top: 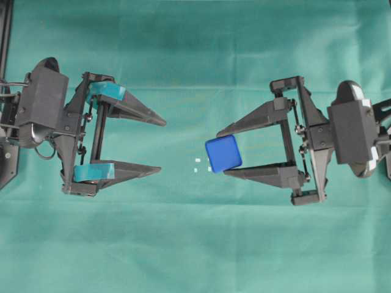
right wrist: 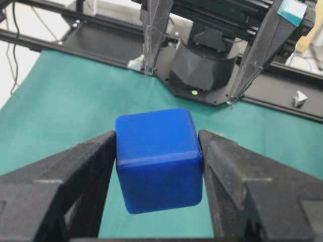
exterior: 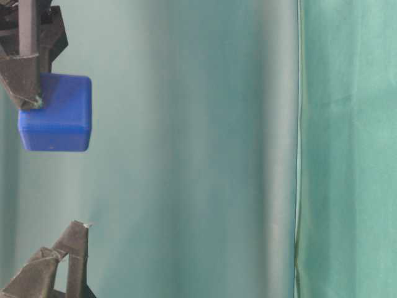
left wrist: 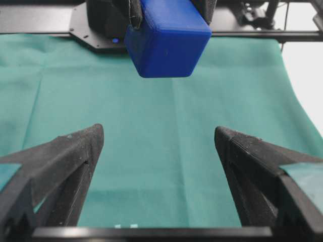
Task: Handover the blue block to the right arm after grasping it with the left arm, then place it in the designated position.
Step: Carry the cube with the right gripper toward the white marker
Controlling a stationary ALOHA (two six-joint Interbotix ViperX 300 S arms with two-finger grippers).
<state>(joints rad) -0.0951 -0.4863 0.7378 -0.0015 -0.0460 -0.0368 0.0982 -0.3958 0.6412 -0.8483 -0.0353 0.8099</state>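
Two black arms face each other across a tabletop covered in green cloth [top: 195, 244], seen from overhead. The left arm [top: 43, 104] sits at the left of that view, its claw [top: 160, 144] with teal pads [top: 107, 91] spread wide apart and holding nothing; the fingers point toward the middle of the cloth. The right arm [top: 351, 131], with white stickers on its housing, reaches in from the right, and its claw [top: 220, 151] with all-black fingers is clamped on the blue block [top: 223, 153], one fingertip on each of two opposite faces.

The right wrist view shows the block [right wrist: 157, 159] squeezed between the two dark fingers, clear of the cloth beneath it, with the left claw's pointed tips hanging in the background. From the left wrist camera the block [left wrist: 169, 38] appears high ahead, beyond the parted fingers [left wrist: 60, 166], well apart from them. In the table-level view the block [exterior: 56, 112] is gripped at its top corner, tilted slightly.

A few tiny white dots [top: 197, 165] mark the designated position on the cloth, just beside the block's left edge in the overhead view.
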